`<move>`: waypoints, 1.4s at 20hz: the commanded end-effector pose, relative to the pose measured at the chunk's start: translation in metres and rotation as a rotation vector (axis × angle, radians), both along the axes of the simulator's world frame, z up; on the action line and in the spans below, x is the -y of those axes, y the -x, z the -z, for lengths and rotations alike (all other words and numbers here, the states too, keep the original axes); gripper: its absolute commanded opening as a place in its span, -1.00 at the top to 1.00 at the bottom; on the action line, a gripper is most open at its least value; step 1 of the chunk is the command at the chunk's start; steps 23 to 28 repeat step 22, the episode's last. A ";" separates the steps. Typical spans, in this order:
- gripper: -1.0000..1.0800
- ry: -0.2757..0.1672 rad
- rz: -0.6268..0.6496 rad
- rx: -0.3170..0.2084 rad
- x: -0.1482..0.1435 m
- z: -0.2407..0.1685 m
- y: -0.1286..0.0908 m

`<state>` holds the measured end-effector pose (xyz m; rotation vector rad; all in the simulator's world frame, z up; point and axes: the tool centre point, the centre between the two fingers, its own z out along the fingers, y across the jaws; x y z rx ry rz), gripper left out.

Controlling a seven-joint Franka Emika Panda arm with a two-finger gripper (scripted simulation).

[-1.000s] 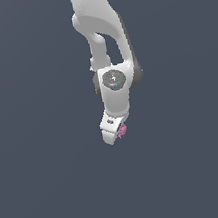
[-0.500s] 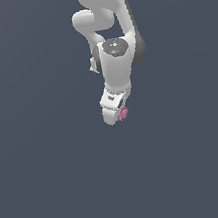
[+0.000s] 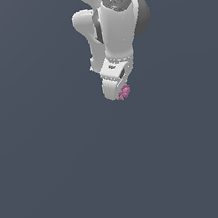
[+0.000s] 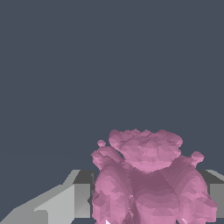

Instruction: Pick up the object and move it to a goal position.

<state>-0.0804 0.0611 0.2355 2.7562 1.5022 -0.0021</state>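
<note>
The object [image 3: 124, 93] is a small pink-magenta lumpy clump held at the tip of my white gripper [image 3: 119, 93] in the exterior view. The gripper is shut on it and hangs above the plain grey ground. In the wrist view the object [image 4: 148, 179] fills the space between the two grey fingers [image 4: 65, 203], which press on it from both sides. The fingertips show on either side of the clump. No goal marker shows in either view.
The white arm [image 3: 116, 23] comes down from the top of the exterior view. Only flat dark grey ground [image 3: 67, 179] surrounds the gripper.
The arm has carried the object upward and toward the exterior view's right over the last second. The gripper stays shut on it.
</note>
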 end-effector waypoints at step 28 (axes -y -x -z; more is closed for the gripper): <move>1.00 -0.003 0.000 0.000 -0.026 -0.121 0.062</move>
